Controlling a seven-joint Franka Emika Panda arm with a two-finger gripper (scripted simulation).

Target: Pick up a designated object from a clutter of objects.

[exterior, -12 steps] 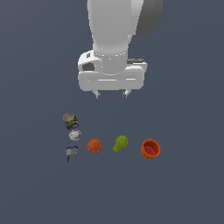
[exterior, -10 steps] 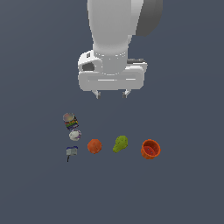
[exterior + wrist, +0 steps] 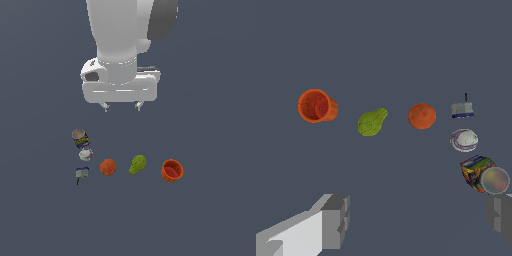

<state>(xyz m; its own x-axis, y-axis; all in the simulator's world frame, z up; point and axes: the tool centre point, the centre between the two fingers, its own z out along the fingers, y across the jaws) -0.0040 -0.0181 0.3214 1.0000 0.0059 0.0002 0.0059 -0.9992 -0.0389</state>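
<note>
Surfaces: mostly matt, with one pale metallic can top.

The striped can (image 3: 479,172) has a dull, pale metal-looking top and a printed label in many colours. The white ball (image 3: 464,140) looks smooth with faint purple marks. The orange ball (image 3: 421,116) and the green pear (image 3: 372,122) are matt and a little mottled. The orange-red cup (image 3: 316,105) looks like matt plastic with a dotted inside. The gripper (image 3: 415,222) has white smooth shells and grey flat fingers (image 3: 336,221). The floor (image 3: 215,220) is plain dark grey-blue without shine.
</note>
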